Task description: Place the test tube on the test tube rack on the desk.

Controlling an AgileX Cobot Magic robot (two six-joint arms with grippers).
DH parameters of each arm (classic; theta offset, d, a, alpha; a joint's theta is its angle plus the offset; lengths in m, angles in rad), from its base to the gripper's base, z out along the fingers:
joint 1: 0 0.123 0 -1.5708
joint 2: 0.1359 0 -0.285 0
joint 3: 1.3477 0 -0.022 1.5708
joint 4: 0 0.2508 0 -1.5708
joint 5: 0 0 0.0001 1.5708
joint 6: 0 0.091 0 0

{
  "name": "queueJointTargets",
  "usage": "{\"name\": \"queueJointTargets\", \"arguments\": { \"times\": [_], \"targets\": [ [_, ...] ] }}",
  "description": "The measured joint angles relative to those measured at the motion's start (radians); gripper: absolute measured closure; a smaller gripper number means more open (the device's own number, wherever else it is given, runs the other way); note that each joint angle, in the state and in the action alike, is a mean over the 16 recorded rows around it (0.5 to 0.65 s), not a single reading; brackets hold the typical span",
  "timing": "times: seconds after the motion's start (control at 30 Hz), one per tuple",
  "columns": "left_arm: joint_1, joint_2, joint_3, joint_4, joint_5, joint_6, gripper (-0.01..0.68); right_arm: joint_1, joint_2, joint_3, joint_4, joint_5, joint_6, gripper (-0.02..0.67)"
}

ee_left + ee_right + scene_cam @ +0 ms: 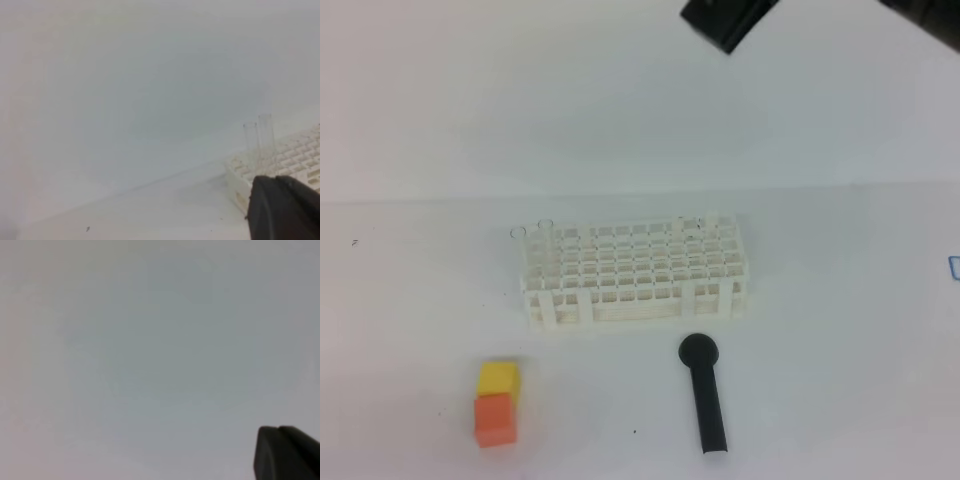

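The right gripper (287,452) is raised off the desk (840,330), jaws closed on nothing; the left gripper (282,207) — grip unclear. Two test tubes (532,236) stand upright at the test tube rack's (635,275) ten-o'clock corner.

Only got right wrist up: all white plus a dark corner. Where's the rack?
Observer: The exterior high view has the rack mid-desk, long side facing the camera.
Operator: Any tubes in it?
Observer: Two clear tubes stand upright at its far left corner; the left wrist view shows them best.
Operator: Loose tube on the desk?
Observer: None I can make out on the desk. In front of the rack lies a black round-headed stick, and to its left a yellow block touching an orange block.
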Motion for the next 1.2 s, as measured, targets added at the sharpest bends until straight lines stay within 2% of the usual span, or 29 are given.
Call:
{"name": "queueJointTargets", "arguments": {
  "times": [0.23,0.4,0.53,0.73,0.97,1.2],
  "targets": [
    [0.000,0.000,0.000,0.000,0.001,0.000,0.674,0.000,-0.004,0.000,0.091,-0.160,-0.052,0.650],
    [0.000,0.001,0.000,0.000,0.002,0.000,0.674,-0.013,-0.006,0.000,0.267,-0.232,-0.170,0.650],
    [0.000,0.001,0.000,0.000,0.002,0.000,0.674,-0.055,-0.021,0.000,0.444,-0.214,-0.287,0.650],
    [0.000,0.002,0.000,0.000,0.003,-0.001,0.674,-0.196,-0.079,0.004,0.685,-0.028,-0.439,0.650],
    [0.000,0.002,0.000,0.000,0.003,-0.001,0.674,-0.435,-0.229,0.071,0.834,0.209,-0.493,0.650],
    [0.000,0.002,0.000,0.000,0.004,-0.002,0.674,-0.596,-0.404,0.211,0.901,0.218,-0.496,0.650]
  ]
}}
